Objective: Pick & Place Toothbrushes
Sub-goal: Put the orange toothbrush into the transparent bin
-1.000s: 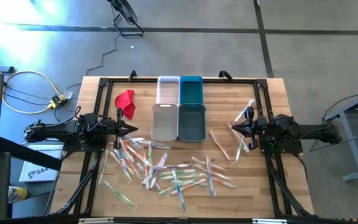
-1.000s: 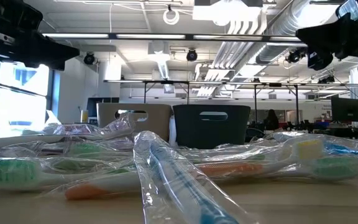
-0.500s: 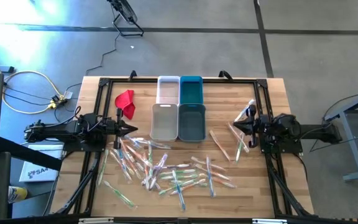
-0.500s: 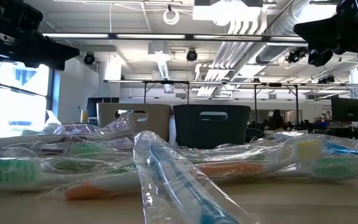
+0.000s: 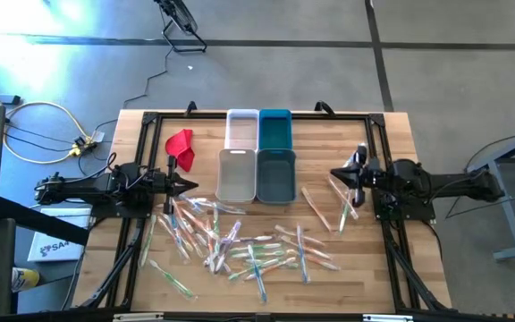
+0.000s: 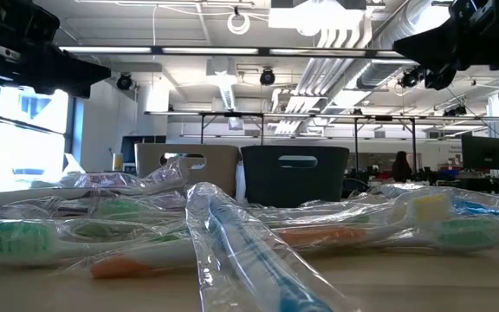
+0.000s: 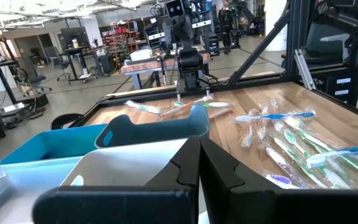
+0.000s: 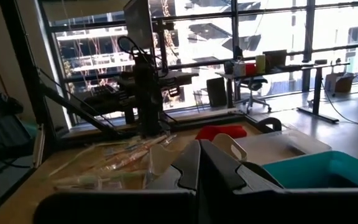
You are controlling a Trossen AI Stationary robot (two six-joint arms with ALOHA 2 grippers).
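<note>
We see a wooden table [image 5: 392, 134] from above, with four bins [image 5: 257, 156] at its back centre: a white and a teal one behind, a grey and a dark one in front. The toothbrushes [image 5: 240, 241], dozens in clear wrappers, lie scattered in front of the bins, with a few more [image 5: 329, 201] to the bins' right. A red cloth [image 5: 181, 146] sits left of the bins.

The left hand [image 5: 190, 184] hovers just left of the bins, clenched and empty. The right hand [image 5: 336, 173] hovers right of the bins, above the smaller group of brushes, also clenched and holding nothing.

We judge that no brush is picked yet. To do this well, we would open the right hand, choose a brush lying apart from its neighbours, line the fingers across its handle, and descend squarely. The slick wrappers may slip or drag a neighbour along, so an isolated brush is the safer choice.

The table is pale wood in a black frame. Beyond it is a large open workshop with a grey floor, desks, big windows and exposed ceiling ducts; a yellow cable [image 5: 43, 134] lies on the floor left of the table.
</note>
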